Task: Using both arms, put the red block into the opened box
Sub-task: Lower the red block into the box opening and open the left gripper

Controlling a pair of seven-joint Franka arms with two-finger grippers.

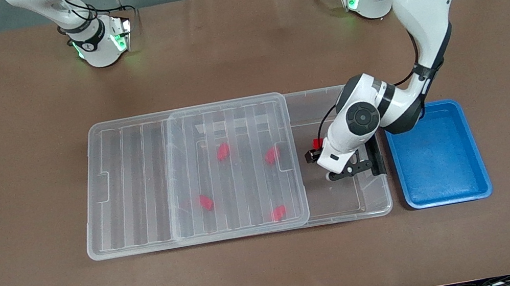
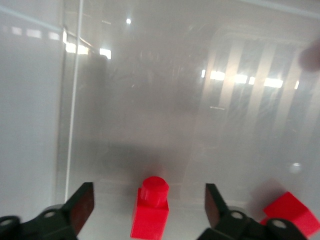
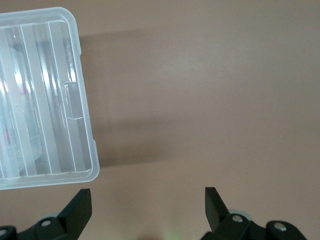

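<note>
The clear box (image 1: 380,207) lies mid-table, its ribbed lid (image 1: 137,183) slid toward the right arm's end so the end by the blue tray is uncovered. My left gripper (image 1: 314,152) reaches down into that uncovered end. In the left wrist view the left gripper (image 2: 149,196) is open, and a red block (image 2: 150,215) lies loose on the box floor between its fingers, touching neither. Another red block (image 2: 290,212) lies beside it. Several red blocks (image 1: 222,151) show through the lid. My right gripper (image 3: 147,197) hangs open over bare table beside a lid corner (image 3: 75,150).
A blue tray (image 1: 439,159) sits next to the box at the left arm's end. The black piece by the box's short end, under the left arm, is part of the left gripper. Brown table surface surrounds the box.
</note>
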